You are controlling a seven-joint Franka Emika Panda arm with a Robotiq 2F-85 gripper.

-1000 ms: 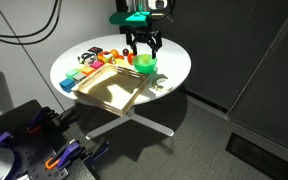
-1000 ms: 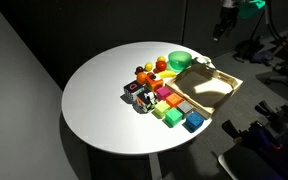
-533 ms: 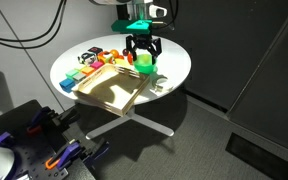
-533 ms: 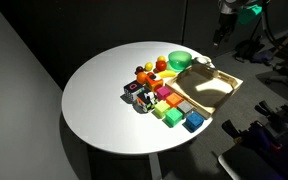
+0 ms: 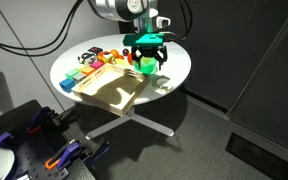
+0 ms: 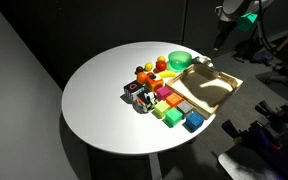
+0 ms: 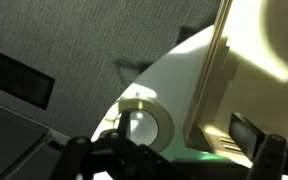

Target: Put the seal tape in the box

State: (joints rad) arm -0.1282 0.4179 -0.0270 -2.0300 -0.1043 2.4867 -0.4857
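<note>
The seal tape, a pale ring, lies flat on the white table beside the outer wall of the box. In an exterior view the seal tape sits near the table edge, right of the light-brown wooden box. My gripper hangs open and empty above the table, behind the tape and in front of a green bowl. In the wrist view the gripper shows dark fingers spread either side of the tape. The box is empty; my gripper is at the frame's top right.
Several small coloured blocks lie along the box's far side, and they also show in an exterior view. The green bowl stands by the box corner. The round table's edge runs close to the tape.
My gripper has come down. The tape, box and blocks have not moved.
</note>
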